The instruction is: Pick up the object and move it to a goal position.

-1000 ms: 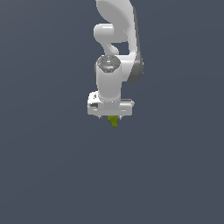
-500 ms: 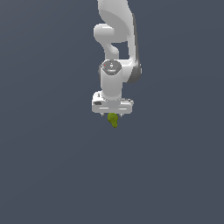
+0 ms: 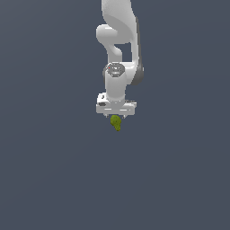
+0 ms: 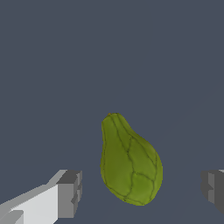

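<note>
compared with a second ago, small olive-green lumpy object sits about the same in the exterior view; arm has shifted slightly, uncovering more of it. white panda gripper points straight down from the arm, object poking out just below it against plain dark grey background. wrist view: object, veined and pear-shaped, lies between the two grey finger pads, with gaps visible on both sides. fingers look spread, not touching it. whether anything supports the object, can't tell.
</note>
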Controlling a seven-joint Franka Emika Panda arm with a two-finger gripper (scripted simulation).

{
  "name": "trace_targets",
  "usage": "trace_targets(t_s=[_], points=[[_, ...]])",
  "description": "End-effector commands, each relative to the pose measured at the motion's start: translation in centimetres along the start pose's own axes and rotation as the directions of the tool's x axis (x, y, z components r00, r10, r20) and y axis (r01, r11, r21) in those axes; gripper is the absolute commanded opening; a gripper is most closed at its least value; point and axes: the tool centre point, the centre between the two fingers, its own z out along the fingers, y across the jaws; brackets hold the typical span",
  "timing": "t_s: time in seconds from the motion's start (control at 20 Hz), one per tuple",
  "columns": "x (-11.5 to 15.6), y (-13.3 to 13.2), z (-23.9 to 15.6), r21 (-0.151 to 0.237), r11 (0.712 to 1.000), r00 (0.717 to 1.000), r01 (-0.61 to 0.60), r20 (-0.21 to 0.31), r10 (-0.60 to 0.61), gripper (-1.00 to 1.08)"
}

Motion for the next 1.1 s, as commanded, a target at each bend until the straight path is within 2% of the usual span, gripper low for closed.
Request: trace_targets(t_s=[0.0, 0.25, 0.7, 1.0, 1.05], points=[[-0.2, 0.0, 0.1, 0.0, 1.0, 1.0, -0.002, -0.001, 0.002, 1.0], [-0.1, 0.0, 0.5, 0.0, 1.0, 1.0, -0.001, 0.0, 0.001, 1.0], [-0.3, 0.0, 4.2, 0.0, 1.0, 1.0, -0.001, -0.001, 0.001, 1.0], [-0.2, 0.0, 5.1, 0.0, 1.0, 1.0, -0.002, -0.001, 0.002, 1.0], [-0.2, 0.0, 5.1, 0.0, 1.0, 1.0, -0.002, -0.001, 0.002, -1.0]])
